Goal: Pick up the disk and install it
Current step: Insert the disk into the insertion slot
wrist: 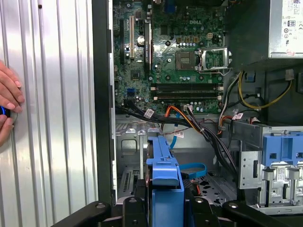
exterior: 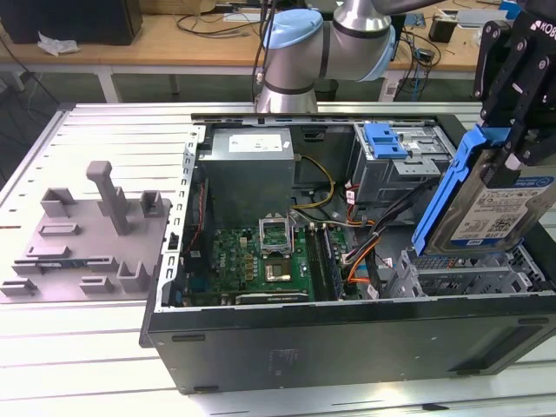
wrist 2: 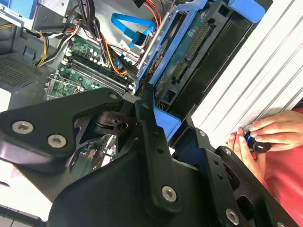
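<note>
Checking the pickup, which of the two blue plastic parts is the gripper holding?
The blue carrier around the labelled disk, clamped tilted in the gripper; the unlabelled blue latch sits on the drive cage.

Open case lies on its side on the bench. Gripper at the exterior view's right, fingers clamped on the upper edge of the disk. Disk tilted, label facing out, blue bracket along its side. Lower end at the drive cage; contact unclear. Green motherboard and grey power supply inside the case. Grey fixture on the bench, well apart, at the exterior view's left.
</note>
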Robot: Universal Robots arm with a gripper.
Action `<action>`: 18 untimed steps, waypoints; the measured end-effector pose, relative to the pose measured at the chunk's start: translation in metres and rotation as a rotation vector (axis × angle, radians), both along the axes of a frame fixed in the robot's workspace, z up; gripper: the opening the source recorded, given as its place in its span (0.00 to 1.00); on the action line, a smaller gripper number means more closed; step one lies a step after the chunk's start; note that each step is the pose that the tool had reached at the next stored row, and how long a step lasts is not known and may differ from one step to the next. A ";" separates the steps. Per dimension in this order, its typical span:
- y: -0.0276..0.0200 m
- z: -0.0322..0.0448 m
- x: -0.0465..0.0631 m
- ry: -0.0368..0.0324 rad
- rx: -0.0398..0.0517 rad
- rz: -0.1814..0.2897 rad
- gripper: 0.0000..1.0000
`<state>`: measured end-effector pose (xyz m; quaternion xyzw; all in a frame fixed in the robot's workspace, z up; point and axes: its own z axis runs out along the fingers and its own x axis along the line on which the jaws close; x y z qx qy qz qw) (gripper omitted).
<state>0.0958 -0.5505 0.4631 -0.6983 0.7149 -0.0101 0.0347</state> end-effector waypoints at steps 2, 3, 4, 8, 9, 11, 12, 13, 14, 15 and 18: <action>-0.0001 -0.0003 0.000 0.0000 0.0000 0.000 0.37; -0.0001 -0.0004 0.000 0.0000 -0.0001 0.000 0.37; -0.0006 -0.0012 0.000 0.0000 0.0002 0.000 0.37; -0.0032 -0.0071 0.000 0.0000 0.0000 0.000 0.37; -0.0032 -0.0073 0.000 0.0000 0.0000 0.000 0.37; -0.0032 -0.0077 0.000 0.0000 0.0000 0.000 0.37; -0.0032 -0.0078 0.000 0.0000 0.0001 0.000 0.37; -0.0032 -0.0079 0.000 0.0000 -0.0001 0.000 0.37; -0.0032 -0.0081 0.000 0.0000 0.0000 0.000 0.37; -0.0032 -0.0082 0.000 0.0000 -0.0001 0.000 0.37; -0.0034 -0.0086 0.000 0.0000 0.0000 0.000 0.37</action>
